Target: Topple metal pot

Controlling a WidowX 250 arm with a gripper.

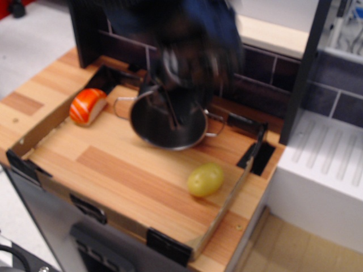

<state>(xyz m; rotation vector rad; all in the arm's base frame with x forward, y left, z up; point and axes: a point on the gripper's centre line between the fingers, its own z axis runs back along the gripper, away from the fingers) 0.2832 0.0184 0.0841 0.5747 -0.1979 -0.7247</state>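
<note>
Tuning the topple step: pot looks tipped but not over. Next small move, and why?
Probably a short further push on the far rim. The shiny steel pot with wire loop handles leans, mouth toward the camera, but is not lying on its side. The blurred black gripper hangs over its opening; its jaws cannot be made out.

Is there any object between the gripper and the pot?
Nothing visible stands between them. The gripper is blurred, but it hangs right over the pot, seemingly reaching into its opening. The potato lies apart toward the front, and the orange-and-white toy lies to the pot's left.
</note>
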